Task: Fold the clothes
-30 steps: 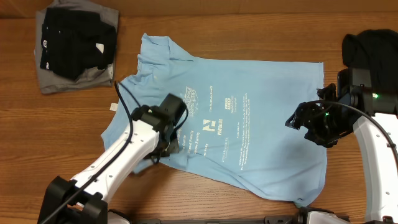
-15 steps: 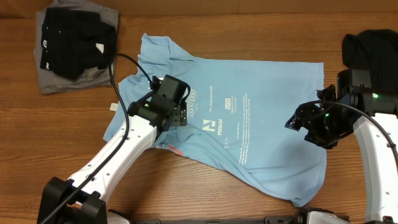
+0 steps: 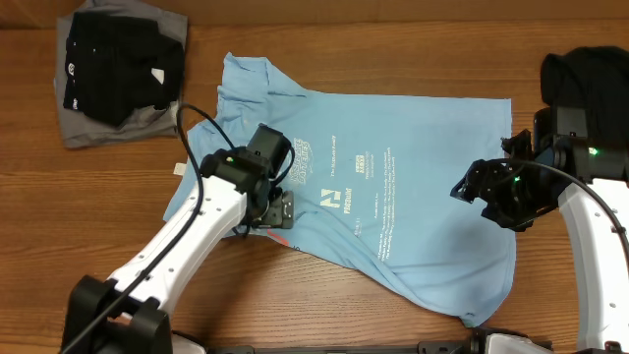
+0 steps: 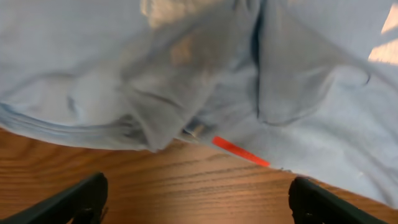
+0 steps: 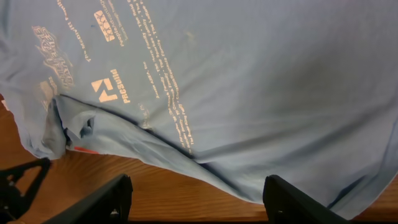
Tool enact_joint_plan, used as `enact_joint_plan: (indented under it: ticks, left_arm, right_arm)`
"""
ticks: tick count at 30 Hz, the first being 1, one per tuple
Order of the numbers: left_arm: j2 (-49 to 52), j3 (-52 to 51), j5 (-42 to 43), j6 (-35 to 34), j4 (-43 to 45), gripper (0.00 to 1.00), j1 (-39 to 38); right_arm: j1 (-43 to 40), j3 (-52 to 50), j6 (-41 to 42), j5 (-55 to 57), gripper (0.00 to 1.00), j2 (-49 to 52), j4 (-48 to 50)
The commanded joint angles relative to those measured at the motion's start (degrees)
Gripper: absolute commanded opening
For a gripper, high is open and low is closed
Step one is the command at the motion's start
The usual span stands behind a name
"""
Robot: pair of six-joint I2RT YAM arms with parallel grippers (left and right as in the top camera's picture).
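The clothes are chiefly a light-blue T-shirt (image 3: 413, 197) with pale lettering, spread flat mid-table, its lower-left edge bunched and turned inward (image 4: 161, 118) beside a red tag (image 4: 239, 151). My left gripper (image 3: 277, 209) hovers over that bunched edge, open, with only bare wood between its fingers (image 4: 81, 196). My right gripper (image 3: 484, 194) hangs open above the shirt's right side, nothing held; its fingers (image 5: 109, 199) frame the shirt's lower hem (image 5: 205, 168) and bare wood.
A folded black garment (image 3: 118, 59) lies on a grey one (image 3: 93, 133) at the far left corner. Another black garment (image 3: 590, 74) is heaped at the far right. A small white label (image 3: 180, 167) sits by the shirt's left edge.
My left gripper opened and let go of the shirt's lower-left edge after carrying it inward, then drew back toward the front. The right arm has stayed where it was.
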Motion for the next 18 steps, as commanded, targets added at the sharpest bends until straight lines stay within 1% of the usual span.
enact_joint_plan:
  ticks: [1,4,6,10,14,18]
  left_arm:
    - [3.0,-2.4,6.8,-1.0,1.7,0.91,0.3]
    - [5.7,-2.7,6.8,-1.0,3.2,0.82,0.3]
    - [7.2,-2.6,6.8,-1.0,3.6,0.75,0.3]
    - [8.4,-2.7,6.3,-1.2,3.4,0.75,0.4]
    - [8.5,-2.6,1.0,-1.7,3.4,0.79,0.4]
    - [8.5,-2.6,0.6,-1.6,3.3,0.79,0.7]
  right_arm:
    - [0.3,0.5,-0.1,0.1,0.72,-1.2,0.4]
    - [0.3,0.5,-0.1,0.1,0.72,-1.2,0.3]
    - [0.3,0.5,-0.3,0.2,0.72,-1.2,0.2]
    - [0.3,0.5,-0.3,0.8,0.72,-1.2,0.2]
    - [0.3,0.5,-0.3,1.7,0.72,-1.2,0.2]
    - [0.3,0.5,-0.3,1.7,0.73,-1.2,0.2]
